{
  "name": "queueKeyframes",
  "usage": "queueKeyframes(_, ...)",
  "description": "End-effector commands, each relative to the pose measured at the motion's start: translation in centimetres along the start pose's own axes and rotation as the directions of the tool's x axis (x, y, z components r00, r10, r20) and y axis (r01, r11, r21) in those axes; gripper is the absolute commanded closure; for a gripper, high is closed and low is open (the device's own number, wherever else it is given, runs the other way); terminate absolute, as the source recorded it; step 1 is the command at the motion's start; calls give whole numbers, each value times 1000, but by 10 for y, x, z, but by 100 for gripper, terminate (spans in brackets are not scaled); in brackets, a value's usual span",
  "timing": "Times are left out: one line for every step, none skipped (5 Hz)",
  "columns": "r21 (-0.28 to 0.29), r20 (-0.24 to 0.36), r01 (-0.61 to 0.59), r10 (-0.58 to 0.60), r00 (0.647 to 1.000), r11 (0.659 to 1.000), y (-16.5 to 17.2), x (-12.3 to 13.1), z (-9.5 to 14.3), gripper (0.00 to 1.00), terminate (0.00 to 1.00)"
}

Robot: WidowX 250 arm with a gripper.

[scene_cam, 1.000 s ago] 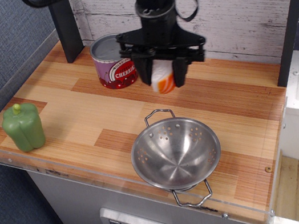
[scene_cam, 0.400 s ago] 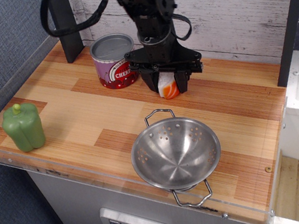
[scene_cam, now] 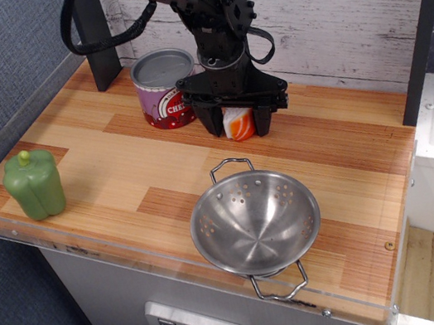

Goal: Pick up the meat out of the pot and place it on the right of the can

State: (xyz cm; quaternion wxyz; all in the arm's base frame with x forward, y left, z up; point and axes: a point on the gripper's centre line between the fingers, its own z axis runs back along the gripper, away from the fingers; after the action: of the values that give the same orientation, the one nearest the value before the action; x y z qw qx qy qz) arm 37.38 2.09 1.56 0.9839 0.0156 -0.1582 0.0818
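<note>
The meat, a small white and orange striped wedge, stands between my gripper's fingers, at or just above the wooden counter and just right of the can. The can has a silver top and a purple-red label. My gripper points straight down and is shut on the meat, one black finger on each side. The pot, a shiny steel colander with two wire handles, sits empty near the counter's front edge, below the gripper.
A green toy pepper stands at the counter's left front. A dark post rises behind the can. A white plank wall runs along the back. A clear strip edges the front.
My gripper has gone down and slightly left with the meat, from above the counter to counter level beside the can. The pot, can and pepper have not moved.
</note>
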Motion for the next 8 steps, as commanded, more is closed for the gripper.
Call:
queueKeyframes(14, 74, -44, 43, 996, 999, 1, 2, 31, 0, 0)
queueKeyframes(-11, 75, -29, 30, 997, 1000, -2, -4, 51, 0, 0)
queueKeyframes(62, 99, -38, 32, 995, 997, -4, -16, 84, 0, 0)
queueKeyframes(124, 50, -103, 98, 994, 987, -4, -27, 102, 0, 0)
queueKeyframes(93, 20, -73, 71, 997, 993, -14, -45, 126, 0, 0)
queueKeyframes(67, 31, -20, 18, 999, 998, -27, -60, 146, 0, 0)
queueKeyframes(34, 94, 84, -87, 992, 996, -45, -71, 156, 0, 0)
queueKeyframes(34, 94, 84, -87, 992, 996, -45, -71, 156, 0, 0)
